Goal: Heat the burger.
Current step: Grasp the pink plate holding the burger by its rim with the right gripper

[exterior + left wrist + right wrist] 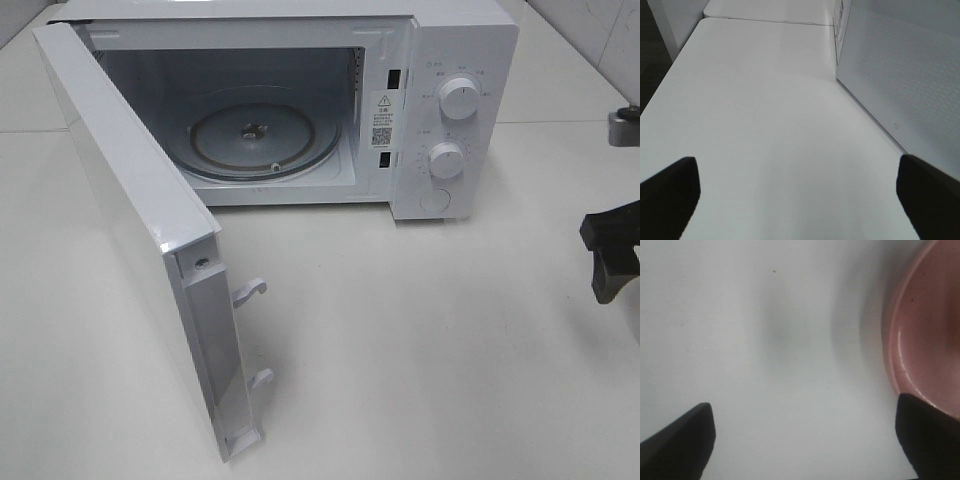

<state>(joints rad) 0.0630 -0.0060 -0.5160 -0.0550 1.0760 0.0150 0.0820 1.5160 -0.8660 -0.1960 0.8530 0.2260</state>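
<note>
You are sitting at the loading step: the microwave (455, 110) is standing with its door (130, 230) swung wide, and the glass turntable (265, 135) is lying bare. The burger is not showing in any view, so you cannot place it. The right end effector (800, 445) is hovering with its jaws spread wide and gripping nothing, at the rim of a pink plate (927, 340); the part of that plate in view is carrying nothing. The left end effector (800, 200) is gaping empty too, low over the tabletop (420, 350) on the outer side of the door. By my reading, your next move is calling for finding the burger and closing on it gently. You are getting plenty of bare tabletop before the cavity. The door's free edge and its latch hooks (252, 292) are jutting into the left approach, so the right-hand lane is looking safer.
</note>
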